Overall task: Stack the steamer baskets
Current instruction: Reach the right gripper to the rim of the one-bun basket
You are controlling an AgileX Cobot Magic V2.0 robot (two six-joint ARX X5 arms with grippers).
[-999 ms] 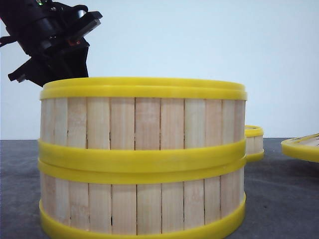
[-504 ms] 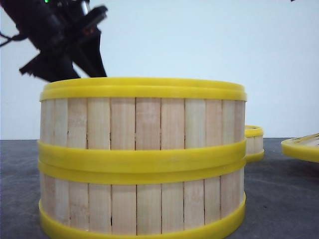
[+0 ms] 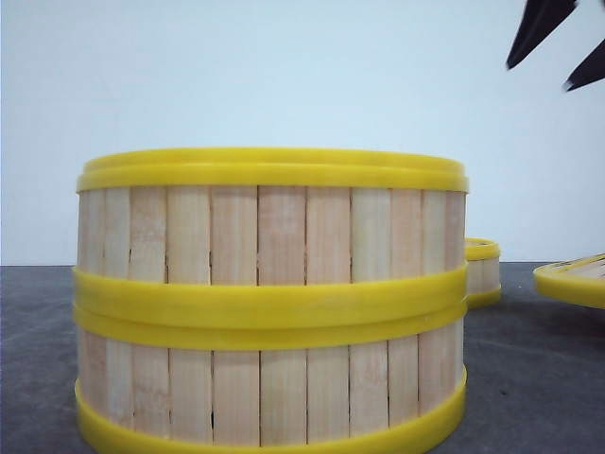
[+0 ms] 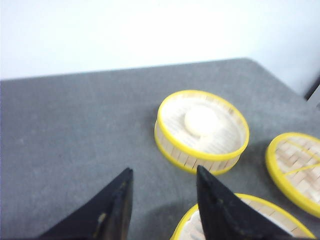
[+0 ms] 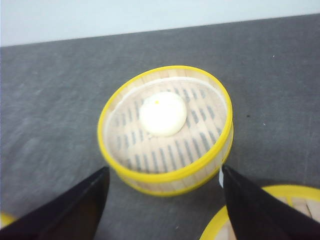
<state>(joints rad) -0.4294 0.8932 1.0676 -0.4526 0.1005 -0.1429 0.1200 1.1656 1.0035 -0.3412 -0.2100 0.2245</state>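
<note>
Two steamer baskets stand stacked close to the front camera, the upper steamer basket (image 3: 269, 232) on the lower steamer basket (image 3: 269, 388). A third steamer basket (image 3: 480, 270) (image 4: 202, 131) (image 5: 167, 125) stands alone behind the stack to the right, with a white bun (image 5: 162, 114) inside. My left gripper (image 4: 164, 172) is open and empty above the table, between the stack's top rim (image 4: 240, 220) and the lone basket. My right gripper (image 5: 165, 170) is open and empty, hovering just short of the lone basket. Its fingertips (image 3: 544, 24) show at the front view's top right.
A flat yellow-rimmed lid (image 3: 572, 279) (image 4: 295, 167) (image 5: 270, 210) lies on the grey table (image 4: 75, 140) to the right of the lone basket. The table's far right corner (image 4: 250, 62) shows in the left wrist view.
The left arm has risen from behind the stack's left side and left the front view. The right gripper's fingertips have come into the front view at the top right.
</note>
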